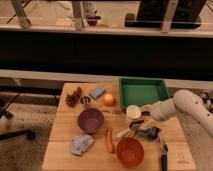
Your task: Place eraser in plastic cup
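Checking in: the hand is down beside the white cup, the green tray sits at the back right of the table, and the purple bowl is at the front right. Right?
Not quite. The camera view shows the purple bowl left of centre; the orange bowl is at the front right. The hand is indeed beside the white cup, and the green tray sits at the table's back right.
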Motion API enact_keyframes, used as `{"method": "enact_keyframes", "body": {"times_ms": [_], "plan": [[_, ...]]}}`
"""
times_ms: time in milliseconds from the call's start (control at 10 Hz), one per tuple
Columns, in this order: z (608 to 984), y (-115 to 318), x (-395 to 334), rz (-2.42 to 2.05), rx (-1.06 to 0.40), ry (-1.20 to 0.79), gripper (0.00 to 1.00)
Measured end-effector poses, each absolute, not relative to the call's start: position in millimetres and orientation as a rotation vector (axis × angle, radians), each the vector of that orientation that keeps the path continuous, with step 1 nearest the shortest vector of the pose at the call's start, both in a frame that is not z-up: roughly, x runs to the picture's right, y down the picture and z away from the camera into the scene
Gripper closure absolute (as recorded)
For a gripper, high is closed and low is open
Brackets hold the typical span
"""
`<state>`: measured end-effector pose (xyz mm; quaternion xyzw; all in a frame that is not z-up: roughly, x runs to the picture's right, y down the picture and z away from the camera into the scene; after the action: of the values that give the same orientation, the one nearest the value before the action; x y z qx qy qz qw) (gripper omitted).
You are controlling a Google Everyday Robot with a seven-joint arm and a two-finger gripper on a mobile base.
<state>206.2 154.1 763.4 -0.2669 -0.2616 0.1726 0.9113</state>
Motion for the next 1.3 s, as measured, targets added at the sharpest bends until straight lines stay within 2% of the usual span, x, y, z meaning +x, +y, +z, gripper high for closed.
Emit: {"method": "enact_keyframes", "body": {"times_ms": [1300], "plan": [[716, 155, 229, 0.402, -0.586, -0.431, 0.33]]}}
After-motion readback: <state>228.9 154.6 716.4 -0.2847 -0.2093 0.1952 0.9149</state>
